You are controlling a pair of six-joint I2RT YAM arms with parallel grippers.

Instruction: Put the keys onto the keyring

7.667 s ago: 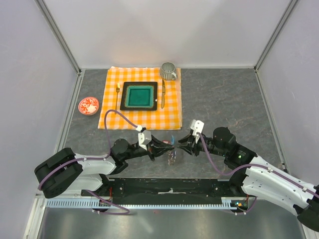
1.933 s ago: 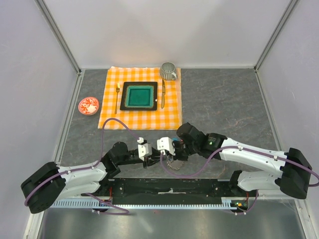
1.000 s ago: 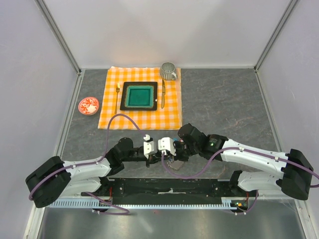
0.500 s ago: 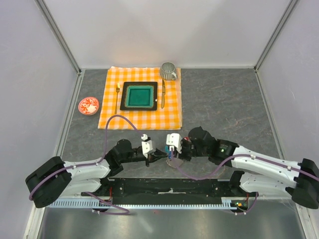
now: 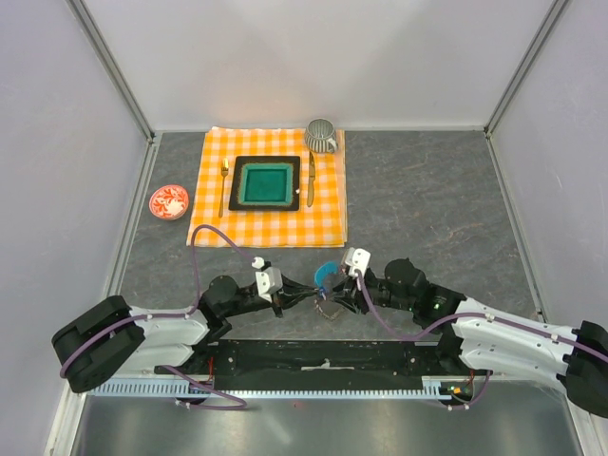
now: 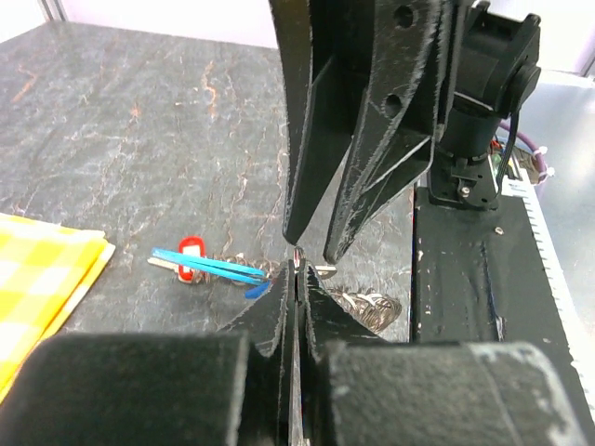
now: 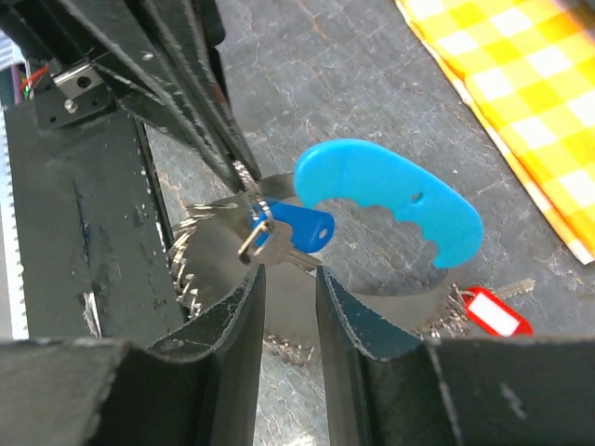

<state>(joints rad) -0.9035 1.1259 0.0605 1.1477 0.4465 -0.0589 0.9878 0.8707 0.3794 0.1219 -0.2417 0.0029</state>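
My left gripper [image 6: 296, 271] is shut, pinching a thin bit of the silvery keyring [image 6: 364, 303] at its fingertips; in the right wrist view its fingers [image 7: 209, 139] reach in from the upper left. A key with a small blue head [image 7: 296, 232] and the curved bright-blue tag [image 7: 390, 200] hang at that pinch, just above the table. The red-tagged key [image 7: 497, 313] hangs above the grey table. My right gripper [image 7: 288, 276] is open right beside the hanging key, touching nothing. From above, both grippers meet near the blue tag [image 5: 326, 274], left gripper [image 5: 302, 296], right gripper [image 5: 334, 290].
An orange checked cloth [image 5: 271, 220] with a green square plate [image 5: 267, 182], gold fork and knife lies further back. A ribbed cup [image 5: 321, 135] stands at its far corner, a small red bowl [image 5: 169, 201] to its left. The black base rail [image 5: 323, 356] is close in front of the grippers.
The right gripper has stayed open and moved down. The left gripper has stayed shut, and the blue tag now shows between the two grippers.
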